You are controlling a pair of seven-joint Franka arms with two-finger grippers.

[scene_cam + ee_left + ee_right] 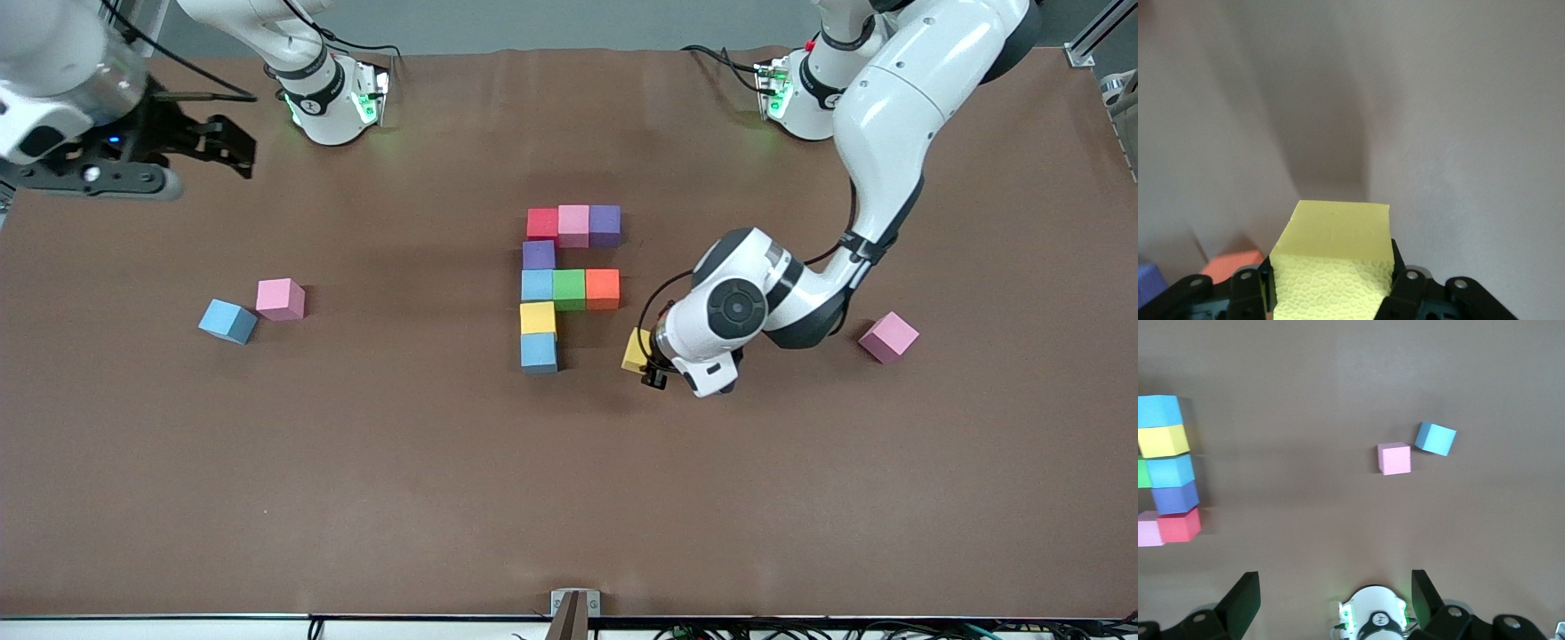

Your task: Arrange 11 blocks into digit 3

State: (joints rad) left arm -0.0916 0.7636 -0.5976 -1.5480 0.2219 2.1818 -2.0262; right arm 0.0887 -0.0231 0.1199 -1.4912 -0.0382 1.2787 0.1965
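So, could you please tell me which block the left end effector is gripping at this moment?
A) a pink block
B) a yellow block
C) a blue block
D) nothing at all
B: the left wrist view shows the left end effector shut on a yellow block, held over the table beside the unfinished figure.

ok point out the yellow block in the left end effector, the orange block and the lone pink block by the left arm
yellow block (1338, 230) left wrist view, top face
orange block (603, 286) front view, top face
lone pink block (888, 336) front view, top face

High front camera facing robots, wrist cameras looking down at table (356, 462)
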